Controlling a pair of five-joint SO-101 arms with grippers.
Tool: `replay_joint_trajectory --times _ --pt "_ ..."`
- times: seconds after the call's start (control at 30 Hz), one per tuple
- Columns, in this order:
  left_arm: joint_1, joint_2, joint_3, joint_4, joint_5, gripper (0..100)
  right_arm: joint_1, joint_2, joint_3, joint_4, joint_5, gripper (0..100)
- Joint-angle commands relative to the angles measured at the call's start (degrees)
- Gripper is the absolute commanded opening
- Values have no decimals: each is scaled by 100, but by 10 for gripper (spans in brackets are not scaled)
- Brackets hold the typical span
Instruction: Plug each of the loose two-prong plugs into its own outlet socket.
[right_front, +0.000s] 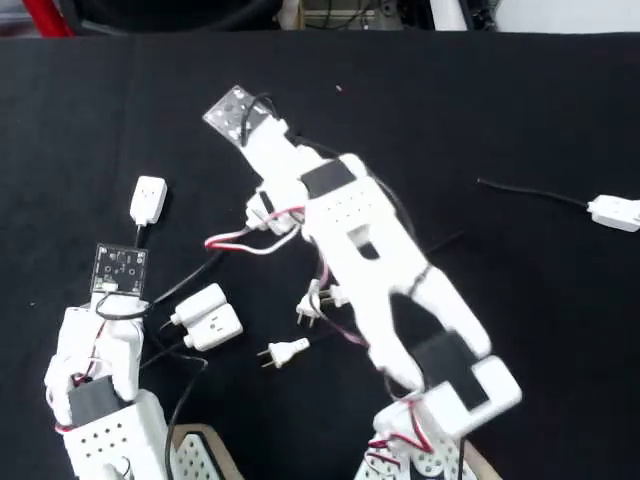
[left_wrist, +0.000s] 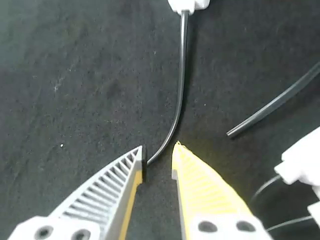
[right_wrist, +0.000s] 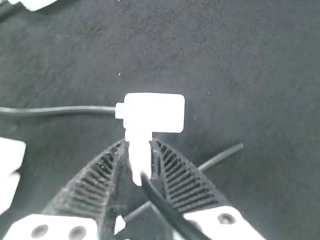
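Plug (right_wrist: 139, 167) within right gripper (right_wrist: 139, 143) (clamped).

Robotics laboratory bench. A table (right_front: 540, 130) draped in black cloth carries the white left arm (right_front: 100, 400) and right arm (right_front: 370, 250), both with exposed wiring; dark cables (right_front: 200, 12) and equipment crowd the far edge.

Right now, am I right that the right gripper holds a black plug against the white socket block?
Not quite: the plug in the right gripper is white, not black, as the right wrist view shows, held against the white socket block.
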Motion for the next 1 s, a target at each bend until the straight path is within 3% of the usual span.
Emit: replay_joint_trajectory --times 0.0,0.17,0.7,0.97 --pt "13 26 110 -88 53 112 185 558 -743 -44 -70 11" --pt "22 26 110 -88 132 112 360 989 -1244 167 -44 11" --pt "664 18 110 -387 3182 113 422 1824 -2141 563 97 11" --pt "681 18 110 -484 3358 113 448 2167 -2448 580 123 11"
